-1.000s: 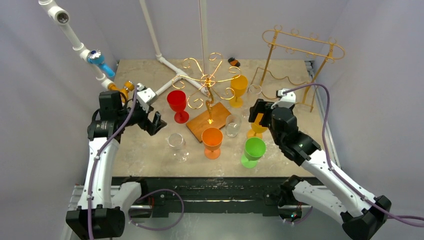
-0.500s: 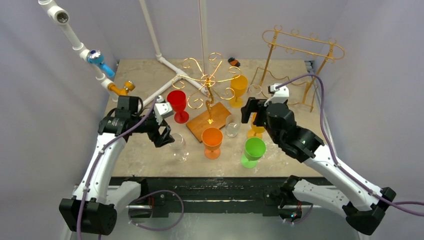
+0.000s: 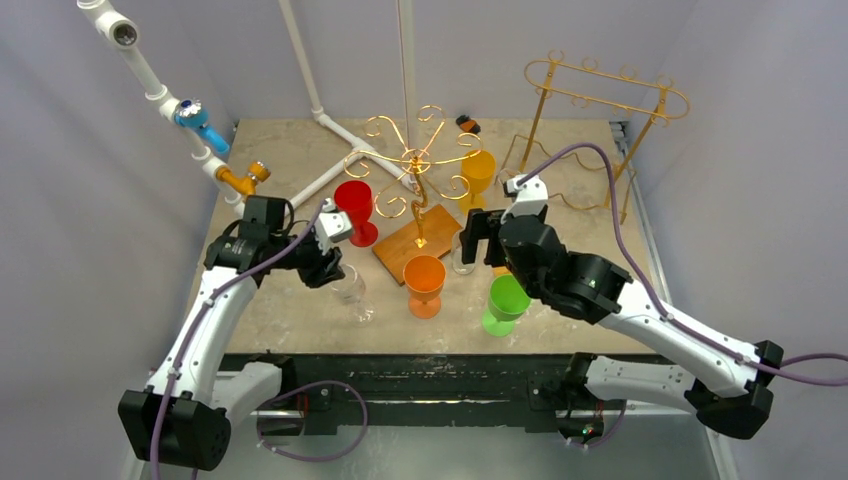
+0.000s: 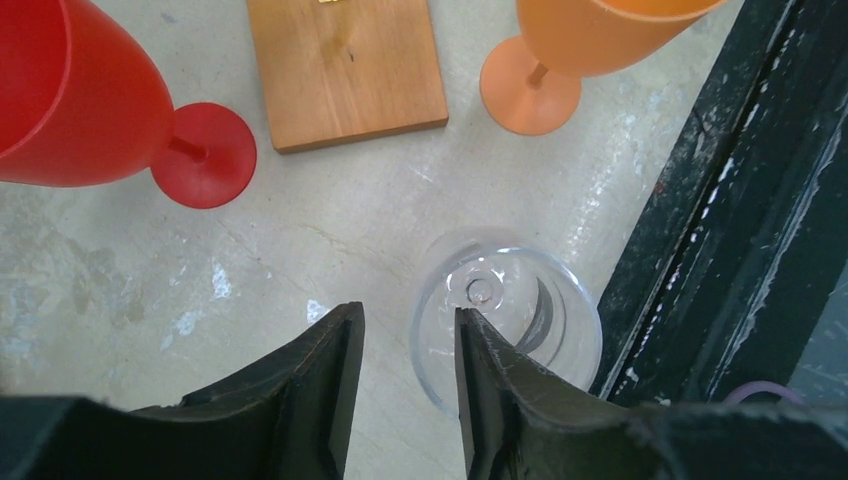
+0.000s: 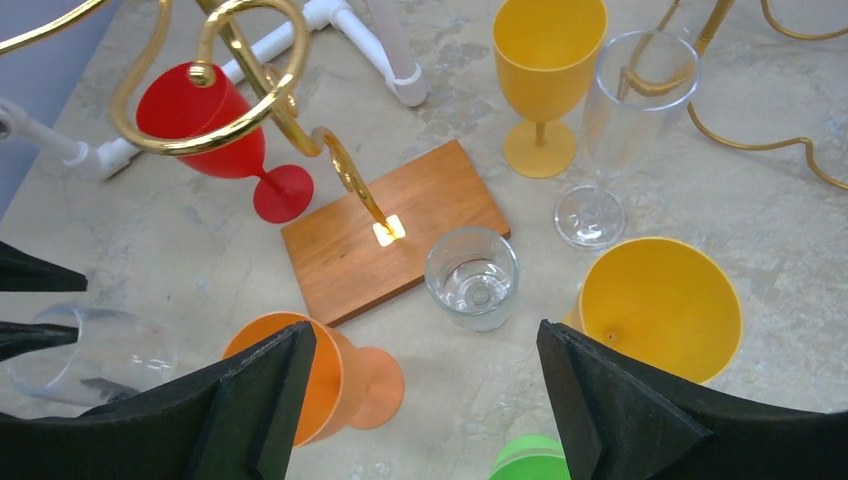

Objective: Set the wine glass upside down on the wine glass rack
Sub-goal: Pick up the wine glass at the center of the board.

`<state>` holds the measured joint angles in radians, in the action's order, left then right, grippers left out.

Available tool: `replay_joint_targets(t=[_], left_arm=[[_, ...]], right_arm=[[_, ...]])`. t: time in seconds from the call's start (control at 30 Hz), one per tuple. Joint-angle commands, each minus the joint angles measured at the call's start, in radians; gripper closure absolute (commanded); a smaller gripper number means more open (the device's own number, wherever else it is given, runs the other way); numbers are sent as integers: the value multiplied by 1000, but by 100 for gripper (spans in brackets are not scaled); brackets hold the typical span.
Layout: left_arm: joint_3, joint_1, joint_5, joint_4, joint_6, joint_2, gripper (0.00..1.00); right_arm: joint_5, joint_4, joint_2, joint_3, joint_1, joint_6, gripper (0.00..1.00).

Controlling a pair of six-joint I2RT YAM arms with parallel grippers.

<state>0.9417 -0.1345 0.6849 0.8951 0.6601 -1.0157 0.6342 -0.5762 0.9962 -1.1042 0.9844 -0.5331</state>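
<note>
Left wrist view: left claw half-spread, straddling the clear wine glass rim; right claw spread wide.

The wine glass is seen to be clear, glossy and smooth. The wine glass rack is formed of shiny gold-coloured metal wire, set on a smooth, satin wooden base. The red goblet and orange goblet are rendered in matt plastic. The tabletop is finished like mottled, scuffed stone.
</note>
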Motion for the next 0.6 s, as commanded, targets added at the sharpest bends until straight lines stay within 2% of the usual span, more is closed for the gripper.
replay_joint_targets(t=[0.0, 0.23, 0.37, 0.57], left_arm=[[-33, -7, -80, 11, 65, 2, 62], [-46, -8, -111, 82, 139, 36, 80], [-50, -8, -115, 101, 151, 61, 100], [-46, -8, -86, 181, 226, 98, 100]], right_arm=[[88, -49, 5, -74, 62, -53, 9], [124, -53, 37, -92, 161, -107, 9], [146, -51, 66, -103, 210, -128, 9], [135, -20, 98, -101, 251, -155, 8]])
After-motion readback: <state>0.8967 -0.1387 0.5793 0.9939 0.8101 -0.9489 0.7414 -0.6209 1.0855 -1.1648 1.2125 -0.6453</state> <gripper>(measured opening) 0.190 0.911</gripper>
